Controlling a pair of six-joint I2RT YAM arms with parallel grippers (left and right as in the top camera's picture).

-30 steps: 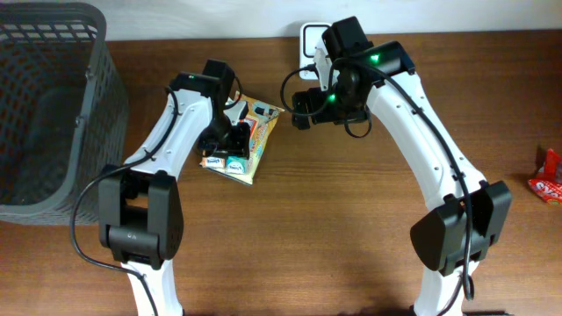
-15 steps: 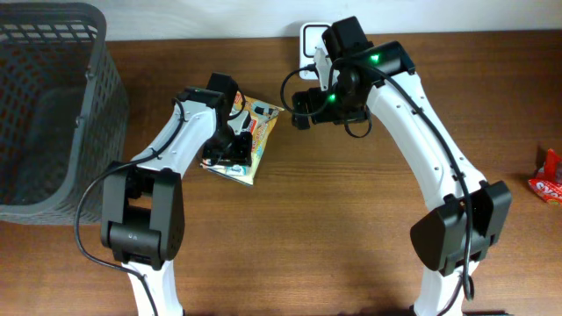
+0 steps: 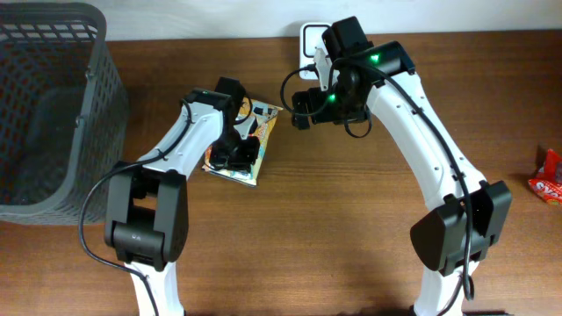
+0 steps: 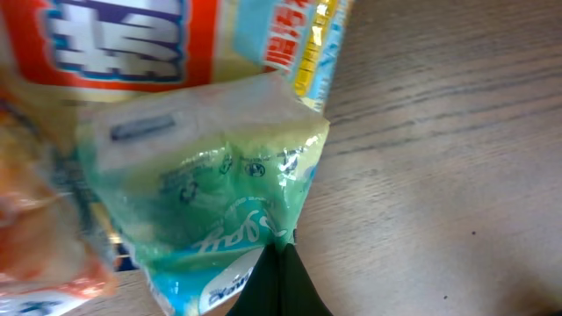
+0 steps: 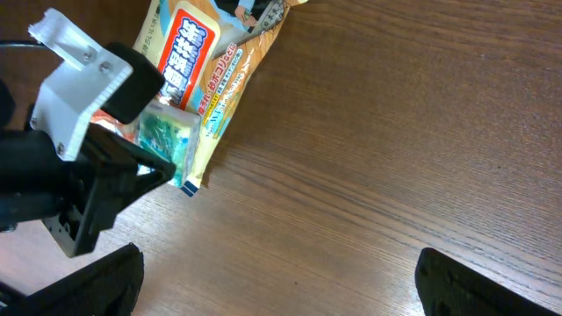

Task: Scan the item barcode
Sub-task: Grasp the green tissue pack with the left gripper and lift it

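Left gripper [image 3: 235, 158] low over counter [image 3: 334, 228], jaws pressed together on edge of small green packet lying on snack packet [image 3: 259, 130]. Packet lies on counter between both arms, printed face up. Right gripper [image 3: 300, 107] hovers just beside packet's far corner, jaws wide apart, nothing between them. Grey mesh basket [image 3: 53, 105] at left edge. Red packet [image 3: 549, 175] at far right.

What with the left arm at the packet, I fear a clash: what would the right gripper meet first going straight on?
Most likely the bare table, just beside the snack packet; the open right gripper seems aimed past the packet and the left gripper, though depth is hard to judge.
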